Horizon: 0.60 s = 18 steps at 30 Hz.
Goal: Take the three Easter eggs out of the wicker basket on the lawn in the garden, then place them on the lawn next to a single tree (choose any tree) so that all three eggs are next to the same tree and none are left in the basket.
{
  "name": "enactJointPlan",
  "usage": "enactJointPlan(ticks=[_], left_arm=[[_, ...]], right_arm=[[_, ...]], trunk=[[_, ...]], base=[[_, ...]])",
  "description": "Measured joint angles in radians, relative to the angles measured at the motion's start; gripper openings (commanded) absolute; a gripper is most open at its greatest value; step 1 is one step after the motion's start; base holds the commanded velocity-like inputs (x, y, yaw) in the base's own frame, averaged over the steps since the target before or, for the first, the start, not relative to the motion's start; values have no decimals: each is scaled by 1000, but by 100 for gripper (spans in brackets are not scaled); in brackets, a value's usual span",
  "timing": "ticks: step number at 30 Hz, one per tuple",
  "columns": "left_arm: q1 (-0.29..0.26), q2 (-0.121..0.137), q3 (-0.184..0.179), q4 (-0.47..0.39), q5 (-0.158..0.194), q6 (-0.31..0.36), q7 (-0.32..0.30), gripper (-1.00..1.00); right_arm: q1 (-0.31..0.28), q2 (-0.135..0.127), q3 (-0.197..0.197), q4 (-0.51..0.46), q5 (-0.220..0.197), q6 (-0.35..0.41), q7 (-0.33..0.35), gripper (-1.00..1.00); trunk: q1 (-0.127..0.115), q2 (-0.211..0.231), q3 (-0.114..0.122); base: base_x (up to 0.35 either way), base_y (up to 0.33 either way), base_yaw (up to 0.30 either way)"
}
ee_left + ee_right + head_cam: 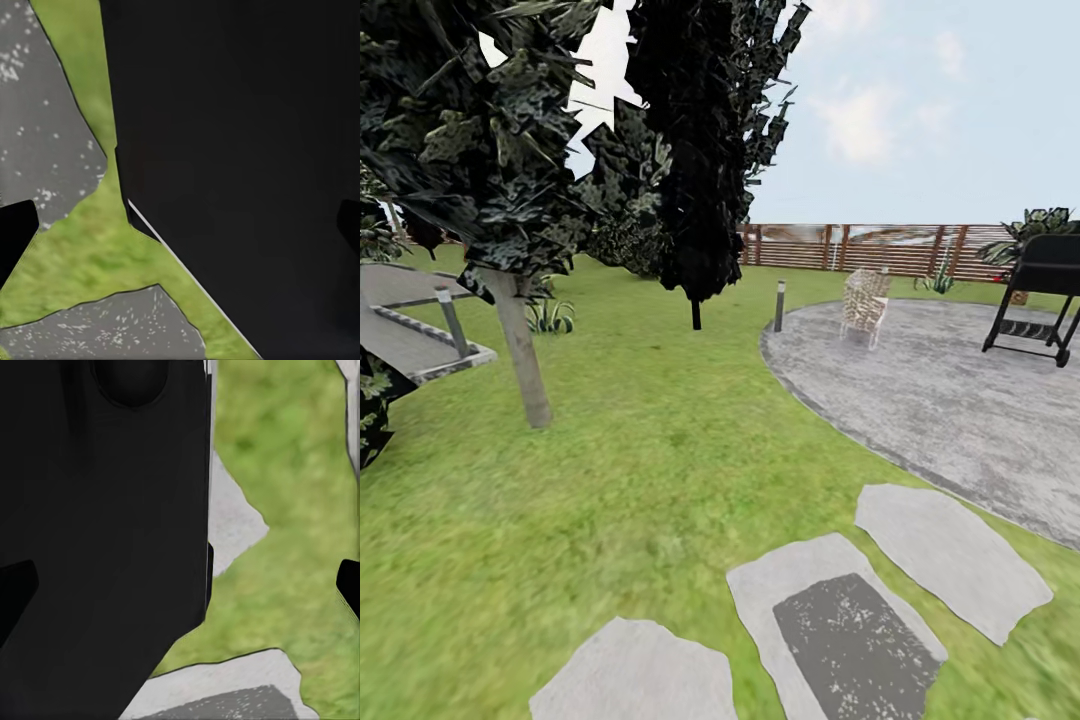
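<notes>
No text, label, brand, number or sign can be read in any view. The fence (880,247), the grill (1040,295) at far right and the stepping stones (840,620) carry no markings.

Both grippers' fingers (15,232) (15,589) spread apart, empty.

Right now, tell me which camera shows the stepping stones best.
The head view: three stepping stones lie on the lawn, leading toward the paved circle. Both wrist views catch partial grey slabs beside grass, half hidden by the robot's dark body.
</notes>
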Motion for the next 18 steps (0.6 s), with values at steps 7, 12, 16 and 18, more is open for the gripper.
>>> enactJointPlan(ticks=[7,12,16,18], left_arm=[[0,-1,0,0,0,0,0,100],[0,0,0,0,0,0,0,100],[0,0,0,0,0,0,0,100],[0,-1,0,0,0,0,0,100]], right_arm=[[0,0,0,0,0,0,0,100],[0,0,0,0,0,0,0,100],[0,0,0,0,0,0,0,100],[0,0,1,0,1,0,0,100]], trunk=[[0,0,0],[0,0,0],[0,0,0],[0,0,0]], base=[[282,0,0],[282,0,0],[282,0,0],[282,0,0]])
